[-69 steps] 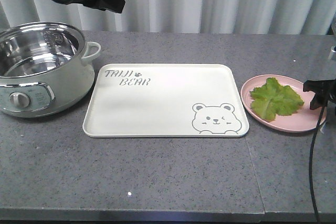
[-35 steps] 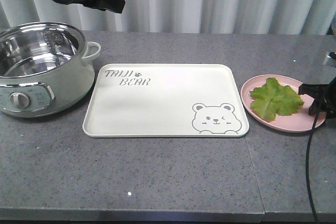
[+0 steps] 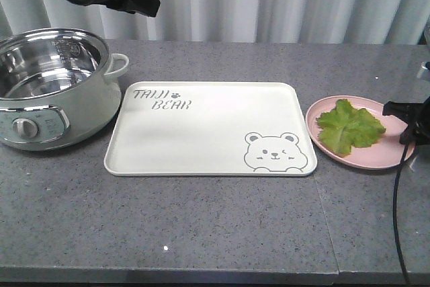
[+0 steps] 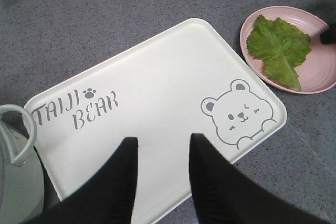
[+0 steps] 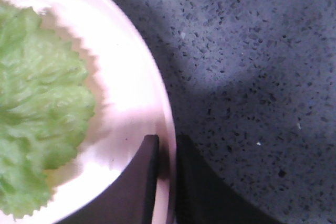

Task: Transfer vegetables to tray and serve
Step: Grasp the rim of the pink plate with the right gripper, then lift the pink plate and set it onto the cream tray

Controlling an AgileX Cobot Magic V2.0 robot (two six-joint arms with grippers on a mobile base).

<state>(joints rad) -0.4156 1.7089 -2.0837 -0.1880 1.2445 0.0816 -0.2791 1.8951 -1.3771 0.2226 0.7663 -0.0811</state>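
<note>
Here, the grey desk (image 3: 201, 233) bore the tray (image 3: 201, 132); just right of it sat the pink plate (image 3: 366, 163), the lettuce leaf (image 3: 349, 128) flat on it. The right pincer (image 5: 167, 182) was clamped on the plate's rim, apart from the leaf; the left pincer (image 4: 160, 177) hung partly open above the tray.
</note>
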